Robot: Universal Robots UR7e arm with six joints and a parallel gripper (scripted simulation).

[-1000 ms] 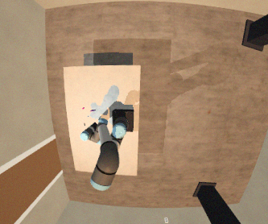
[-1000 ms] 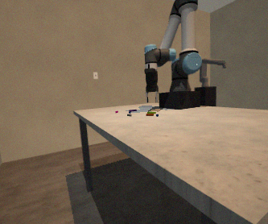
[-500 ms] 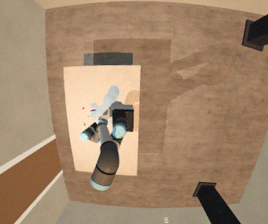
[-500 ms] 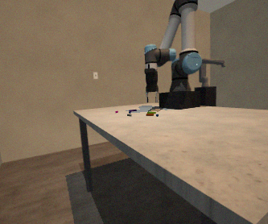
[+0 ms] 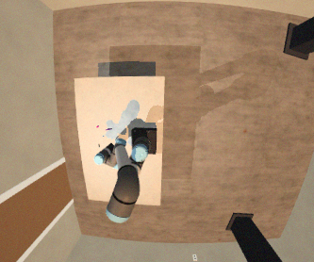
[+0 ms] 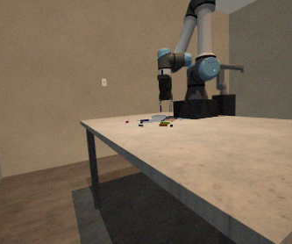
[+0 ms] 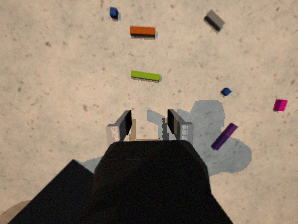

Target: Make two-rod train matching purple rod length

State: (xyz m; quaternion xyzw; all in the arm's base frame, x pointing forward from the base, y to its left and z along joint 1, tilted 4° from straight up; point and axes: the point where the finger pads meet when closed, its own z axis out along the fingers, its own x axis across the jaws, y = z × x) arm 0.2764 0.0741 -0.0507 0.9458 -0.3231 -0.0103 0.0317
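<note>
In the wrist view my gripper [image 7: 149, 117] is open and empty above the table. A lime rod [image 7: 145, 76] lies flat just ahead of the fingertips. Beyond it lies an orange rod [image 7: 142, 31]. A blue rod [image 7: 114, 11] lies at the top left and a second blue rod [image 7: 226, 91] at the right. A grey rod [image 7: 214, 19] lies at the top right. A magenta rod [image 7: 280, 104] lies at the far right. The purple rod [image 7: 224, 136] lies slanted to the right of the fingers, in the arm's shadow. In the exterior view the gripper [image 6: 165, 105] hangs above the cluster of rods [image 6: 156, 122].
The arm's black base [image 6: 204, 107] stands on the table right behind the rods. The table's left edge [image 6: 115, 145] is close to the rods in the exterior view. All rods lie apart from each other.
</note>
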